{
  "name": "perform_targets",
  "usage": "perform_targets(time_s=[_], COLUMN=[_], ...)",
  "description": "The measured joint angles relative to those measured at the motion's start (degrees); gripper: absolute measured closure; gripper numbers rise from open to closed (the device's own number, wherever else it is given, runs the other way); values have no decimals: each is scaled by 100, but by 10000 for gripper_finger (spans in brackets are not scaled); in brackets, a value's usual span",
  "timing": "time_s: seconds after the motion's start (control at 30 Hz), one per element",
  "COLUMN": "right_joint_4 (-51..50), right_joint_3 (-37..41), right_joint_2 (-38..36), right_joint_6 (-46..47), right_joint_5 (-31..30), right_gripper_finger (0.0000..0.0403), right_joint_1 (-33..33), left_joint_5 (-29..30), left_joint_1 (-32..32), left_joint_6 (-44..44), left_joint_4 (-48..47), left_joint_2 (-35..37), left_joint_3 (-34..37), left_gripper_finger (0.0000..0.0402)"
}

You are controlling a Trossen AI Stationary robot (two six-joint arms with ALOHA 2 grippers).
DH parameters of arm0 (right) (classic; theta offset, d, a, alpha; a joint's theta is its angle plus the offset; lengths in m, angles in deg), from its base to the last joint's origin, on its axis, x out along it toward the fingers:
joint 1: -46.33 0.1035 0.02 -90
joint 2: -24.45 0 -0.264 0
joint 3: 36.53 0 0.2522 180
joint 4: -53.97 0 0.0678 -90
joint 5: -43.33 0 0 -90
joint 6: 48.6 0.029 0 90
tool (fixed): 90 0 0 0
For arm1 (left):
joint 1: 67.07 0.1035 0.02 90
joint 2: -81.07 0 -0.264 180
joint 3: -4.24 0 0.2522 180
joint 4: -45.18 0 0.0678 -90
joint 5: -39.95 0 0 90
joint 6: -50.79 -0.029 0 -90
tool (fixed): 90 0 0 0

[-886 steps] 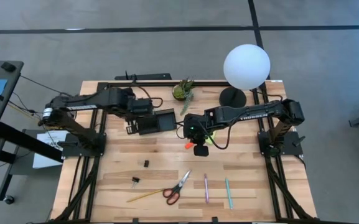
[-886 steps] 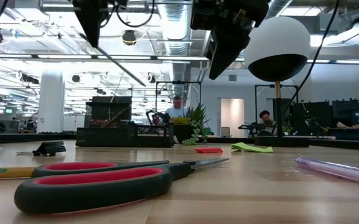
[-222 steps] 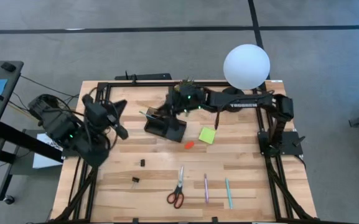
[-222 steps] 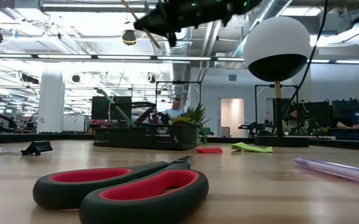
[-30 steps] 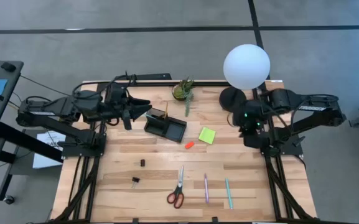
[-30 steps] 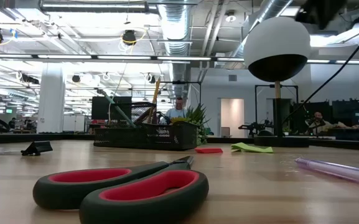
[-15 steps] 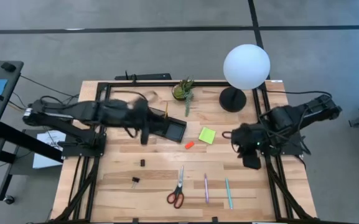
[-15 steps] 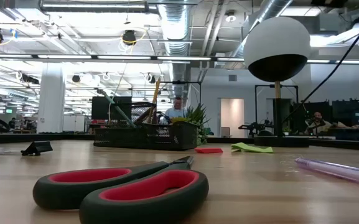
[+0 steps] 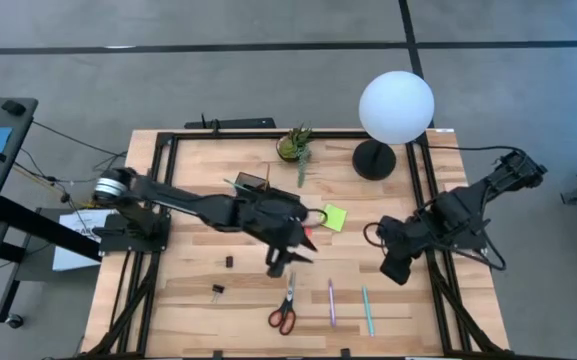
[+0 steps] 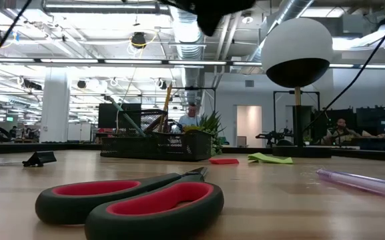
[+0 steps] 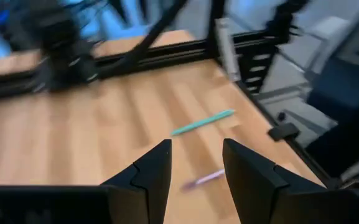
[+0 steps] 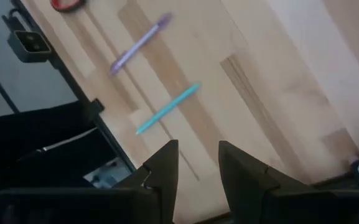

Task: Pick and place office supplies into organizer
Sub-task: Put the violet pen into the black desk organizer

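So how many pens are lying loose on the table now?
2 lie loose: a purple pen right of the scissors, and a teal pen right of that. More stand in the organizer, partly hidden by the left arm, so their number is unclear.

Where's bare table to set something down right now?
Free: left of the binder clips, and the right edge beyond the teal pen. Crowded: the front strip with scissors and purple pen, and the middle around organizer, sticky pad and left gripper.
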Motion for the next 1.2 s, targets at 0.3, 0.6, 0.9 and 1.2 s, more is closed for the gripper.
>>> perform_targets(time_s=[0.3,0.6,0.9,1.2], right_joint_4=[-115,-467,-1484,-1885], right_joint_3=[6,4,2,-53], right_joint_2=[2,38,37,-87], right_joint_6=[49,-53,40,153], right_joint_5=[-38,-69,-21,108], right_gripper_finger=[296,296,296,296], right_joint_1=[26,-102,-102,-66], left_joint_5=[-842,-1271,-1264,-1061], left_joint_1=[-43,-66,-157,-160], left_joint_6=[-1534,-1900,-2307,-2371], left_joint_4=[150,-1216,-2186,-2473], left_joint_2=[-1829,-3432,-4156,-4161], left_joint_3=[-1231,-3214,-3777,-3781], left_gripper_finger=[262,262,262,262])
